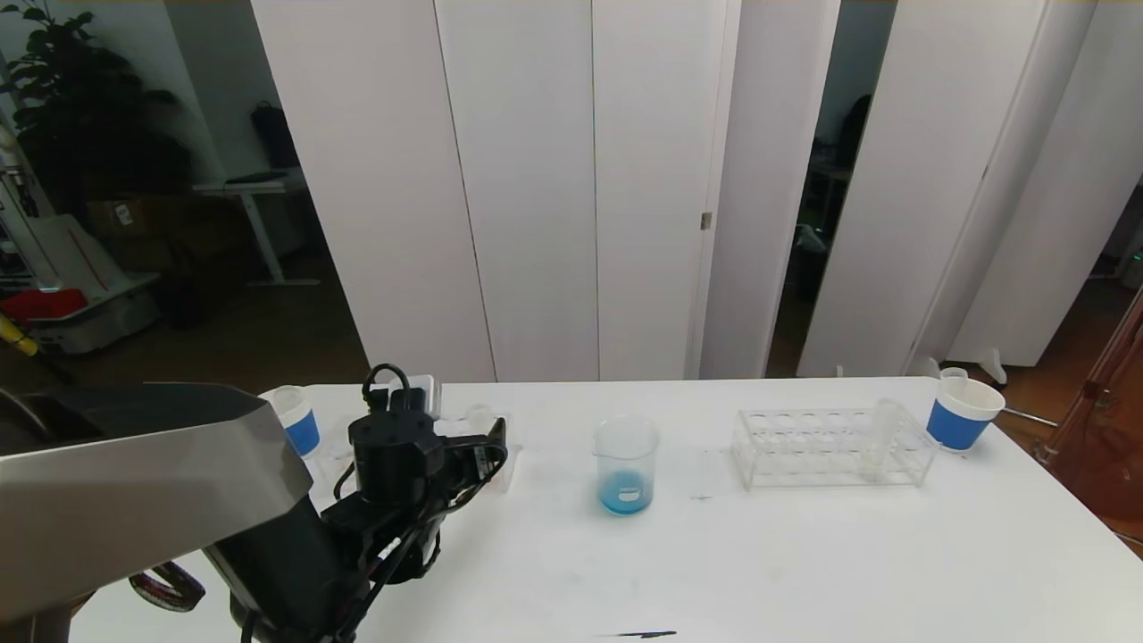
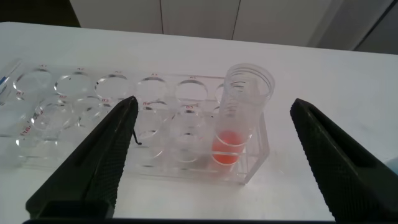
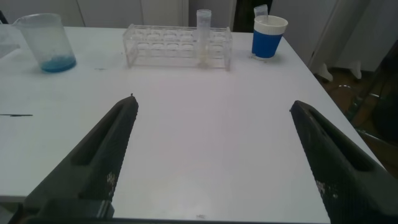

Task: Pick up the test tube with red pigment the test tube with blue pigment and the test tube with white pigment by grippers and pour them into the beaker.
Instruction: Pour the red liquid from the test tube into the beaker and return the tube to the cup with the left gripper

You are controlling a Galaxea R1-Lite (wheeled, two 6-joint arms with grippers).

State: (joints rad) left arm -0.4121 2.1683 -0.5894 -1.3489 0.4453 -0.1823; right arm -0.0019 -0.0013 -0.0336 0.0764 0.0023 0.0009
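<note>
The clear cylindrical glass beaker (image 1: 626,464) stands mid-table with blue liquid pooled in its bottom. To its left, the left gripper (image 2: 211,155) hovers with its jaws spread wide and empty over a clear plastic rack (image 2: 81,118), facing a clear round-bottomed tube holding red-orange liquid (image 2: 239,118). To the beaker's right, the right gripper (image 3: 211,162) hangs fully spread and empty, well short of a second clear plastic rack (image 3: 177,43) holding the clear tube with whitish liquid (image 3: 203,34), beside a blue-banded white paper cup (image 3: 268,36).

The left arm reaches forward over the counter's left side, its black left gripper (image 2: 211,155) low with dark tapered jaws spread wide and empty. The right gripper (image 3: 214,162) hangs above the counter's right part, jaws equally wide apart, holding nothing.
</note>
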